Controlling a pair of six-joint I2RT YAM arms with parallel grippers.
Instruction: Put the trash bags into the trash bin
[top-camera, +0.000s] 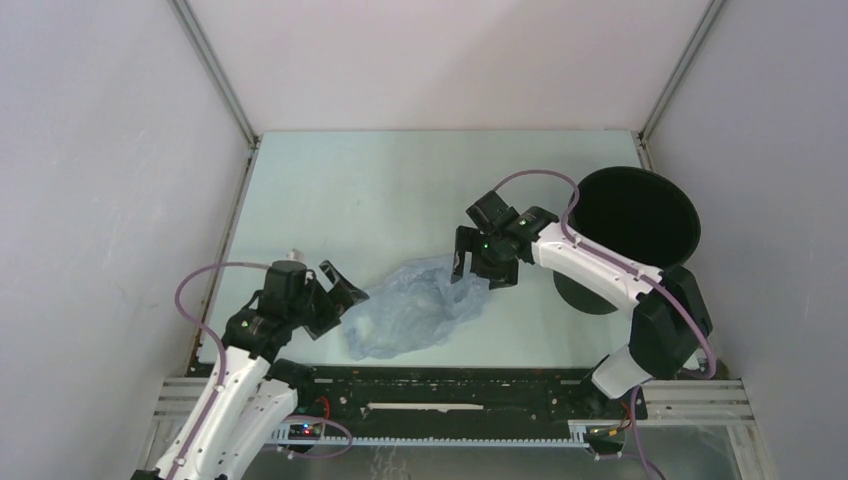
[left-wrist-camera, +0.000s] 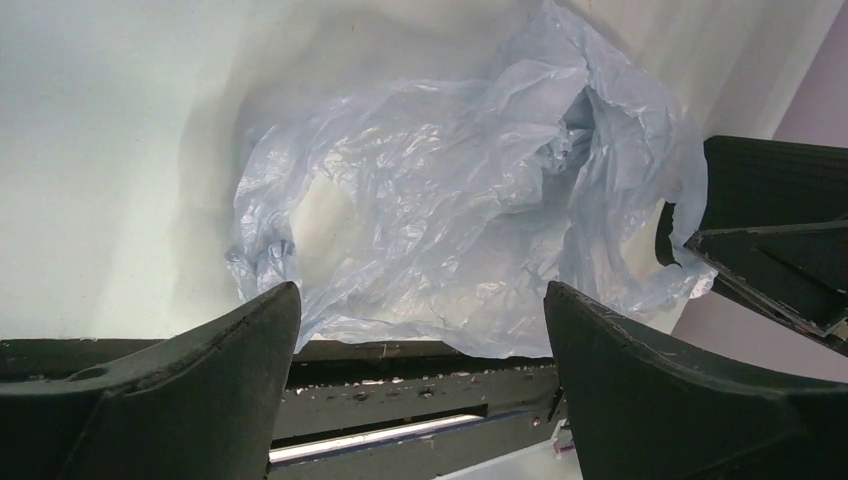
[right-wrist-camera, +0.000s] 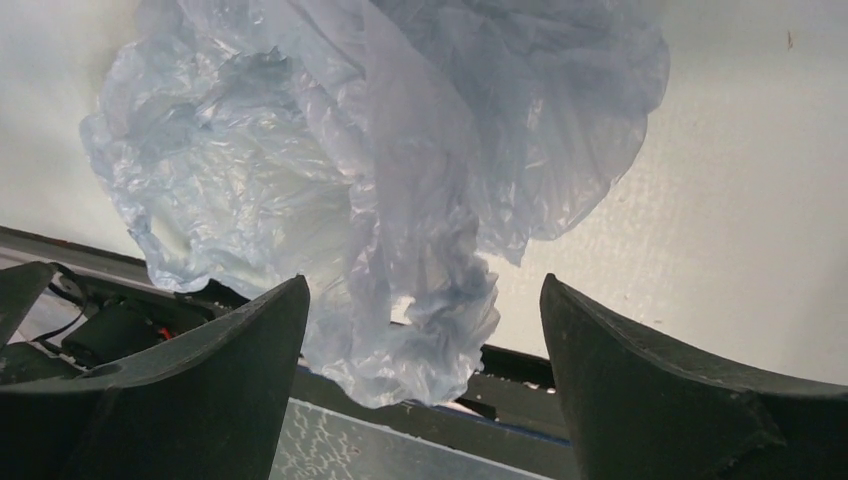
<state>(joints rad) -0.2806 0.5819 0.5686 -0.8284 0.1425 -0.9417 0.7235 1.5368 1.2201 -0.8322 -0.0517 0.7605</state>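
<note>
The trash bag lies crumpled on the pale table near its front edge, thin and pale blue. The trash bin, round and black, stands upright at the right, apart from the bag. My left gripper is open at the bag's left edge. In the left wrist view the bag spreads just beyond the left gripper, with nothing between its fingers. My right gripper hovers open over the bag's right end. In the right wrist view a bunched fold of the bag sits loosely between the wide fingers of the right gripper.
A black rail runs along the table's near edge, right under the bag. White walls with metal corner posts close in the table on three sides. The bin sits close to the right wall.
</note>
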